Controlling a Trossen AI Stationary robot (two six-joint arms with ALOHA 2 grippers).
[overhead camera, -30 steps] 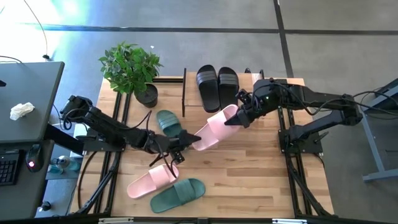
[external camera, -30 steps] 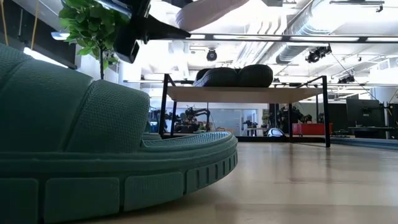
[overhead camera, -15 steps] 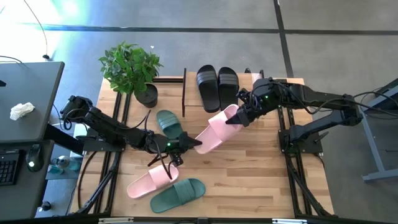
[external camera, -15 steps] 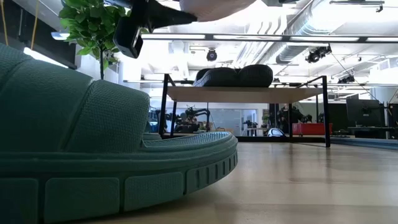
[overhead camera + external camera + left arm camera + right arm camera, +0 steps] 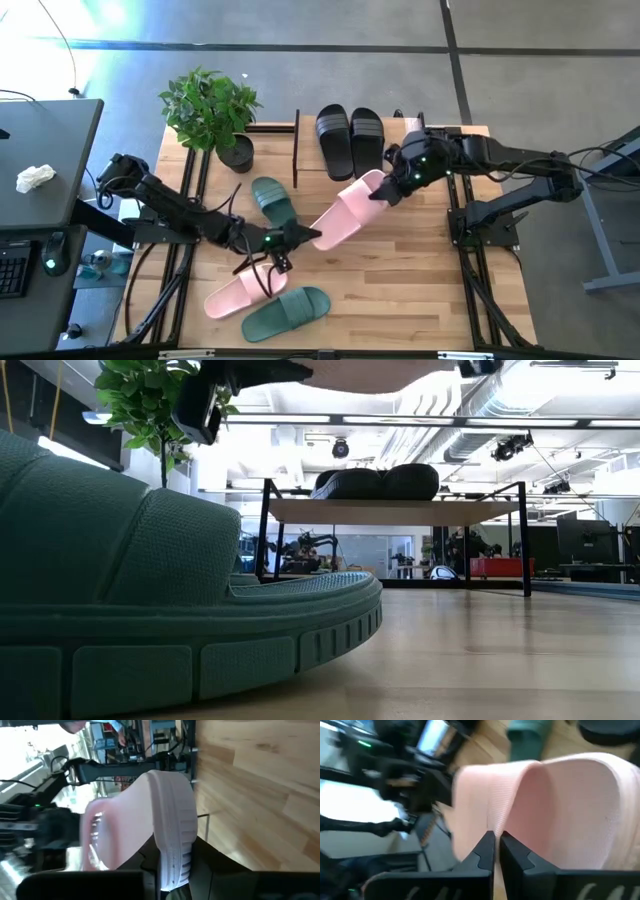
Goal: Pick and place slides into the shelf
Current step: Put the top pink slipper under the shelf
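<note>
While both arms have hold of the one pale pink slide (image 5: 347, 207), which hangs in the air over the middle of the table (image 5: 420, 260), the step in hand looks like a handover, and it will go well only if one arm keeps a firm pinch until the other is sure of its own. The right gripper (image 5: 383, 193) is clamped tight on the strap end, its fingers (image 5: 487, 851) nearly touching across the thin edge of the strap, as its wrist view shows. The left gripper (image 5: 297, 235) has drawn in on the sole at the opposite end, and its wrist view shows the ribbed edge of the sole running down between its dark fingers; the pinch looks narrow, so I would judge it should be checked before the right lets go. The slide's long axis runs on a diagonal, from near-left at the left gripper up to far-right at the right gripper, with the strap end pointing toward the far right, roughly at the shelf (image 5: 470, 131) where two black slides (image 5: 350, 138) already sit side by side. To fit beside them it would need turning until its length runs near to far. On the table rest another pink slide (image 5: 243, 291) and two green slides (image 5: 287, 312).
</note>
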